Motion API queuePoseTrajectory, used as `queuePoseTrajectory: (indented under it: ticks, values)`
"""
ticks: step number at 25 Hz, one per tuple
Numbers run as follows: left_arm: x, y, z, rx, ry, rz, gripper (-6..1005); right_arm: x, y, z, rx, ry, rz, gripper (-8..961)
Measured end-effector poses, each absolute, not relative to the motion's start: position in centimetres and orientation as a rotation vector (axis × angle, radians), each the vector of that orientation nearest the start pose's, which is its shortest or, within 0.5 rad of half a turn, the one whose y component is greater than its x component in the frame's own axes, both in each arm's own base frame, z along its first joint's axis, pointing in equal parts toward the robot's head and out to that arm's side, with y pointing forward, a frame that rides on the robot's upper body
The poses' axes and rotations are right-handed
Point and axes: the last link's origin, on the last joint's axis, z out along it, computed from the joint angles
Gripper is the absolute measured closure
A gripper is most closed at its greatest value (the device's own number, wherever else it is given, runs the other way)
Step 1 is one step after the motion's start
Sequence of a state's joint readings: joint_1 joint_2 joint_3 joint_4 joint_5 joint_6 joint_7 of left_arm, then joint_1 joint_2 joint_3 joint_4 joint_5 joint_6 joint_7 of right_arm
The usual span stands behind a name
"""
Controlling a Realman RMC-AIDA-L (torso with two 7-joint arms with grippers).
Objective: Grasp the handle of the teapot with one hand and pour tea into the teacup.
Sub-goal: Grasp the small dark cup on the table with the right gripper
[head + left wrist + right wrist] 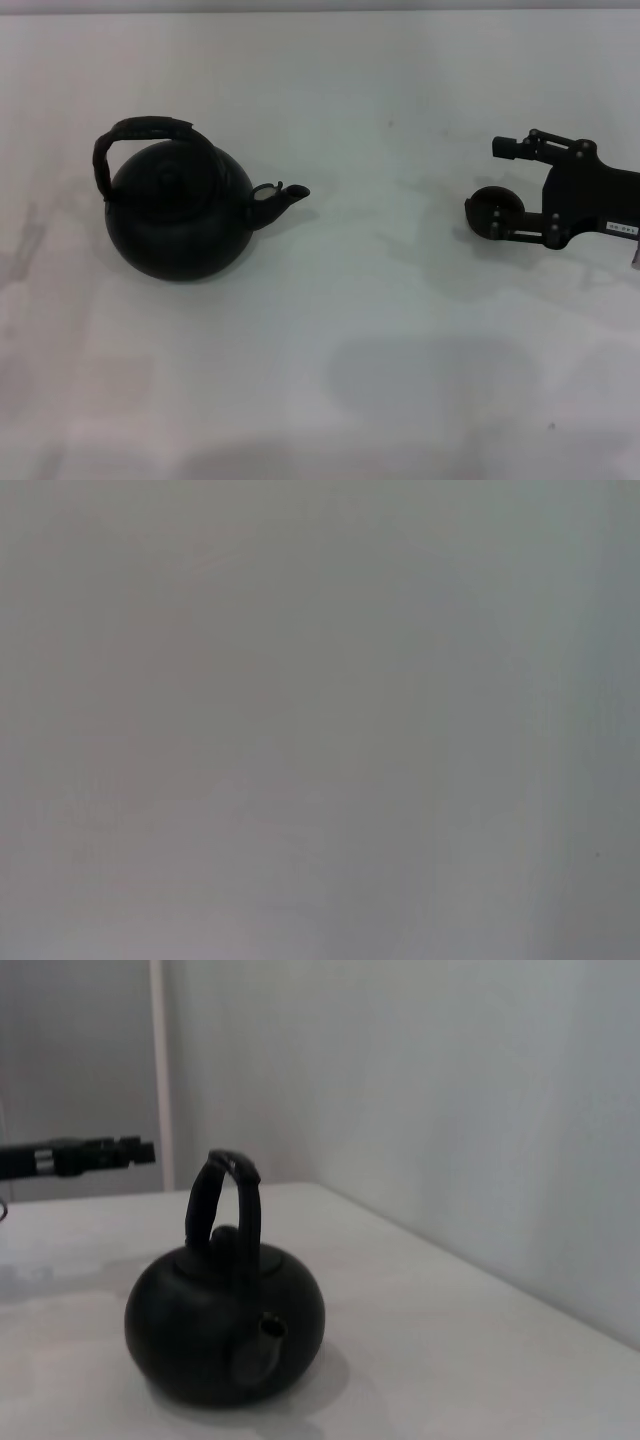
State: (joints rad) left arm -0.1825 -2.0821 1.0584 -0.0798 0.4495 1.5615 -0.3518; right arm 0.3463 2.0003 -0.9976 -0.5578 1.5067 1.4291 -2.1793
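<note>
The round matte black teapot (180,220) stands upright on the white table at the left, its spout (287,195) pointing right. Its arched wrapped handle (145,130) stands up over the lid. The right wrist view shows the teapot (215,1325) and handle (225,1210) from the spout side. My right gripper (495,185) lies low at the right, open, far from the teapot. The small dark teacup (495,200) sits at its tips, partly covered by the near finger. The dark bar beyond the teapot looks like my left gripper (130,1150). It is over the table's left side.
The white table (360,330) stretches bare between the teapot and the right gripper and toward the front. A plain wall (450,1110) rises behind the table. The left wrist view shows only a plain grey surface (320,720).
</note>
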Motion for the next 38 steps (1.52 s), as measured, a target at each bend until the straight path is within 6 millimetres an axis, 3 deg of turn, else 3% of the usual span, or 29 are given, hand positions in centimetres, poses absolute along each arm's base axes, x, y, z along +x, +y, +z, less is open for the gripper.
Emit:
queuePoseTrajectory:
  ticks: [9,31,38]
  values:
    - [-38.6,20.2,0.8,-1.477,-0.64,-0.769,137,31.7,30.3,-0.5,-2.659,0.344,0.475,102]
    - [-38.6,20.5,1.0,-1.477,-0.624,-0.767,138,32.8,30.7,-0.5,-2.648,0.357,0.356,99]
    - [-38.6,20.5,1.0,-1.478,-0.624,-0.767,137,32.9,30.8,-1.4,-2.671,0.333,0.277,100]
